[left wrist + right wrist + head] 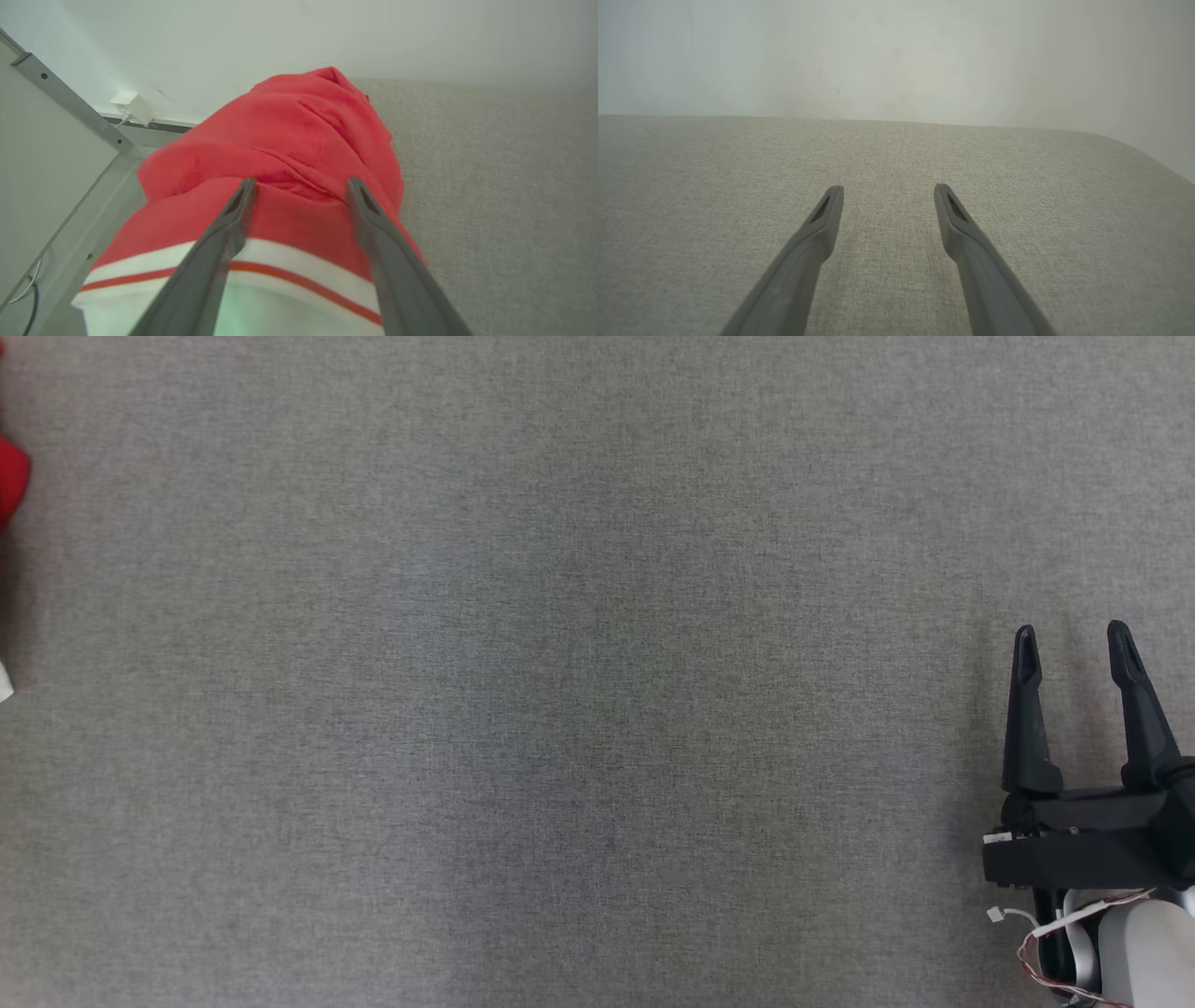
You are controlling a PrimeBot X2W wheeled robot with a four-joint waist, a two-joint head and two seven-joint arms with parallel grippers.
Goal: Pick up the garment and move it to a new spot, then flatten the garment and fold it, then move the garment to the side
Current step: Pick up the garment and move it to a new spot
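Note:
The garment (289, 140) is a red bundle with a white hem and a thin red stripe, lying at the left edge of the grey fabric surface. In the head view only a sliver of the garment (11, 485) peeks in at the far left. My left gripper (301, 184) is open, its two fingers spread just above the bundle, with red cloth behind and below them; whether they touch it I cannot tell. My right gripper (1074, 639) stands open at the lower right of the head view, and the right gripper (888, 191) hovers over bare fabric, holding nothing.
The grey fabric surface (560, 691) spans the head view. In the left wrist view a metal frame bar (70, 100) and a white wall plug (133, 107) with cables lie beyond the surface's left edge. A pale wall (896, 56) rises behind the surface.

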